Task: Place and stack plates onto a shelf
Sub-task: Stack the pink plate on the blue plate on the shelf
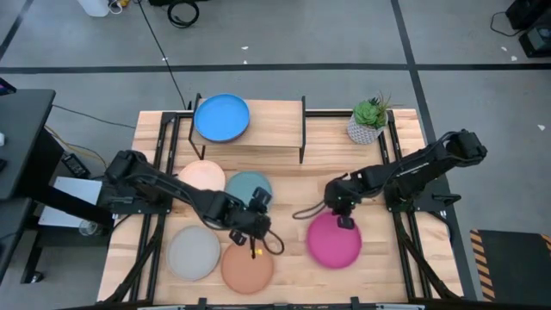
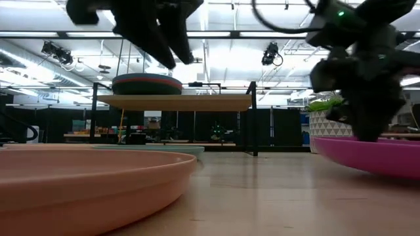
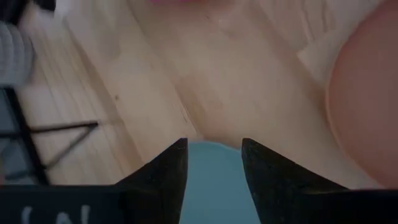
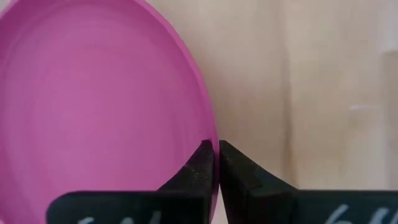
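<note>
I see the shelf [image 1: 258,129] at the far middle of the table [image 1: 293,267], with a bright blue plate [image 1: 221,117] on top of its left half; in the low view the stack there shows a dark teal plate [image 2: 147,86] under a thin orange edge, so more than one plate is up there. The other plates lie on the table: the magenta plate [image 1: 334,240] at front right, the terracotta plate [image 1: 247,267] at front centre, the grey plate [image 1: 194,253] to its left, the cream plate [image 1: 202,176] and the light blue plate [image 1: 247,186] just behind them, partly under the left arm. The right gripper [image 1: 343,220] sits at the far rim of the magenta plate; in the right wrist view its fingers [image 4: 238,180] are pinched on that rim, one inside and one outside, w/ almost no gap. The left gripper [image 1: 256,226] hangs over the table between the light blue and terracotta plates; its fingers [image 3: 163,171] stand apart, nothing betw. them, the light blue plate seen through the gap. A small potted plant [image 1: 368,120] stands at the far right, just beside the shelf.
</note>
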Tool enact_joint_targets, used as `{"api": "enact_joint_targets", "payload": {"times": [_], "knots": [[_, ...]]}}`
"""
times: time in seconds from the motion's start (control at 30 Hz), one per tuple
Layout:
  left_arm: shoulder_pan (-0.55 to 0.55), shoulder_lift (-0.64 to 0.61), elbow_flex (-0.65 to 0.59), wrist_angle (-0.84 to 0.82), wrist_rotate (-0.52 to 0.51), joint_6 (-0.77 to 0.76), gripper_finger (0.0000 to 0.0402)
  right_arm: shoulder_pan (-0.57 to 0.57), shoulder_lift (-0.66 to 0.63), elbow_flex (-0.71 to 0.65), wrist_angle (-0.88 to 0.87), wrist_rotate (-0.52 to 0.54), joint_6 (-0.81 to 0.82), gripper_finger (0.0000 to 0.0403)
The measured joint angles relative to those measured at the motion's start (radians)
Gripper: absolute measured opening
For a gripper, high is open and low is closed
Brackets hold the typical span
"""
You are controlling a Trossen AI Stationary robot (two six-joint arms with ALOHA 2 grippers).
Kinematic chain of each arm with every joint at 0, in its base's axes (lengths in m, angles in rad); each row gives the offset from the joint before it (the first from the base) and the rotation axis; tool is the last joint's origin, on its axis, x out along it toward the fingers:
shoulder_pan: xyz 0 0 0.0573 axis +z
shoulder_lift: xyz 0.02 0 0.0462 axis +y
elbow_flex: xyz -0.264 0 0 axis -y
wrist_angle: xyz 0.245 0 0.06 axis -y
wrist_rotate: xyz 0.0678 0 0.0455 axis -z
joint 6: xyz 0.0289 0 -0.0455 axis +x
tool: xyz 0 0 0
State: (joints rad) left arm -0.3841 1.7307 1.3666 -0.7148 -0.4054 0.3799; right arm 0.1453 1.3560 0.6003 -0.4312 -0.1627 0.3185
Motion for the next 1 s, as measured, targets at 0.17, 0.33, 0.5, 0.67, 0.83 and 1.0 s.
{"api": "enact_joint_targets", "payload": {"times": [0.17, 0.33, 0.5, 0.67, 0.83, 1.0], "knots": [[-0.02, 0.078, 0.0, 0.089, -0.028, 0.109, 0.0197, -0.066, 0.0, 0.0, 0.078, -0.017, 0.016, 0.0019], [-0.025, 0.138, 0.0, 0.187, -0.039, 0.221, 0.0219, -0.111, 0.0, 0.0, 0.142, -0.041, 0.019, 0.0022], [-0.024, 0.173, 0.001, 0.284, -0.096, 0.365, 0.0212, -0.15, 0.0, 0.0, 0.176, -0.067, 0.022, 0.0021], [-0.019, 0.206, 0.002, 0.377, -0.098, 0.495, 0.0206, -0.173, 0.0, 0.0, 0.222, -0.097, 0.022, 0.0022], [-0.009, 0.236, 0.002, 0.415, -0.096, 0.579, 0.0206, -0.175, 0.0, 0.0, 0.249, -0.112, 0.02, 0.0022], [-0.001, 0.254, 0.0, 0.458, -0.108, 0.667, 0.0206, -0.175, 0.0, 0.0, 0.287, -0.124, 0.019, 0.0022]]}}
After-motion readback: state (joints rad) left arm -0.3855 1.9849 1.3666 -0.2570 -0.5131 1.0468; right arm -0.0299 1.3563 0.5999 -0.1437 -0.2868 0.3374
